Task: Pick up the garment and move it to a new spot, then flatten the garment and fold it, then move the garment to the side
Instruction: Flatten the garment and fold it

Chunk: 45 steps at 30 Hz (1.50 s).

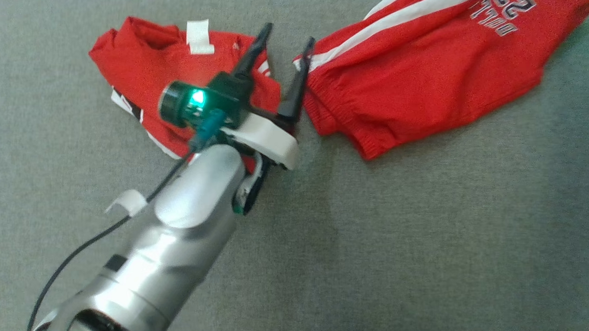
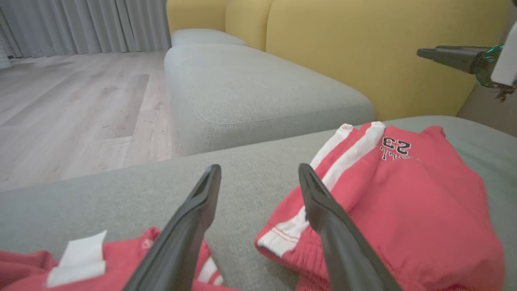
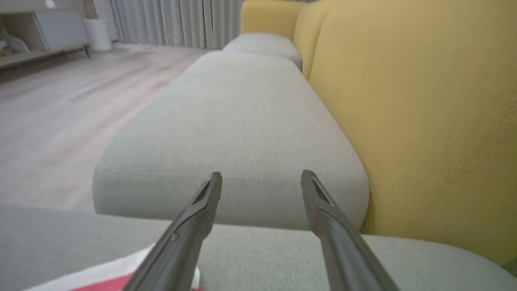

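Two garments: shorts, crumpled piece, apart on sofa.
Left end effector: spread, empty, over gap between them.
Right end effector: spread.

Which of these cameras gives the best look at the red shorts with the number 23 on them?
The head view: it looks down on nearly the whole red shorts, stripes, waistband and number. The left wrist view shows them low and slanted, partly behind a finger. The right wrist view catches a red-and-white sliver, perhaps theirs.
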{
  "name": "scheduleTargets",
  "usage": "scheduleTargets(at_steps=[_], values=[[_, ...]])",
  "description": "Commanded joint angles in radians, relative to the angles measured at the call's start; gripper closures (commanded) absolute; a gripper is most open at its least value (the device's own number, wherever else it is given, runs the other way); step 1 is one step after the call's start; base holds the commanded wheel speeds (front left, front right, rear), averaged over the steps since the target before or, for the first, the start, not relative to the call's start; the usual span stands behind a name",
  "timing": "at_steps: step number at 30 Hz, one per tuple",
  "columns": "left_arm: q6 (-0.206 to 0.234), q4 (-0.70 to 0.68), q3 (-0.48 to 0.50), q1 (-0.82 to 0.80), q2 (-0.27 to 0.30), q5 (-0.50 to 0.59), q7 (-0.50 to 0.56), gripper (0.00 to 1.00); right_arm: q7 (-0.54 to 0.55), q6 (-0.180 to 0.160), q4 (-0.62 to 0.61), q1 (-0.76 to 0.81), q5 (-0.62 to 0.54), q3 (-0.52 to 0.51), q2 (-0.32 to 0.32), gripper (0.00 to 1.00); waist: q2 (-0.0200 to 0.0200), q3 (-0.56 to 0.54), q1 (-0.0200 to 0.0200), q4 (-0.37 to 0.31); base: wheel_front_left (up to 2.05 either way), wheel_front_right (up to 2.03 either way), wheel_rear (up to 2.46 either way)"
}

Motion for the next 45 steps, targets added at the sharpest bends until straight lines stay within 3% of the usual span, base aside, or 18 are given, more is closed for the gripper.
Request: scheduleTargets(at_steps=[1, 6, 12, 22, 29, 35, 45], values=[[0.022, -0.040, 0.061, -0.009, 0.038, 0.003, -0.011, 0.00, -0.041, -0.001, -0.045, -0.017, 0.010, -0.012, 0.035, 0.00, 0.0000, -0.055, 0.0001, -0.026, 0.00, 0.00, 0.00], [0.077, -0.178, 0.180, 0.049, 0.084, 0.058, -0.012, 0.00, -0.073, -0.001, -0.159, 0.068, 0.040, -0.044, 0.105, 0.00, 0.0000, -0.139, 0.0001, -0.054, 0.00, 0.00, 0.00], [0.110, -0.324, 0.307, 0.199, 0.119, 0.131, -0.013, 0.00, -0.075, -0.001, -0.426, 0.312, 0.092, -0.103, 0.215, 0.00, 0.0000, -0.238, 0.0001, -0.074, 0.00, 0.00, 0.00], [0.098, -0.370, 0.394, 0.485, 0.131, 0.211, -0.013, 0.00, -0.075, -0.001, -0.686, 0.752, 0.038, -0.127, 0.327, 0.00, 0.0000, -0.362, 0.0001, -0.099, 0.00, 0.00, 0.00], [0.085, -0.392, 0.467, 0.682, 0.116, 0.251, -0.013, 0.00, -0.075, -0.001, -0.778, 1.007, 0.016, -0.105, 0.349, 0.00, 0.0000, -0.416, 0.0001, -0.117, 0.00, 0.00, 0.00], [0.057, -0.408, 0.518, 0.754, 0.072, 0.286, -0.013, 0.00, -0.075, -0.001, -0.805, 1.067, 0.041, -0.075, 0.350, 0.00, 0.0000, -0.421, 0.0001, -0.119, 0.00, 0.00, 0.00], [-0.002, -0.417, 0.555, 0.728, 0.033, 0.350, -0.013, 0.00, -0.053, -0.001, -0.823, 1.006, 0.026, -0.079, 0.350, 0.00, 0.0000, -0.352, 0.0001, -0.092, 0.00, 0.00, 0.00]])
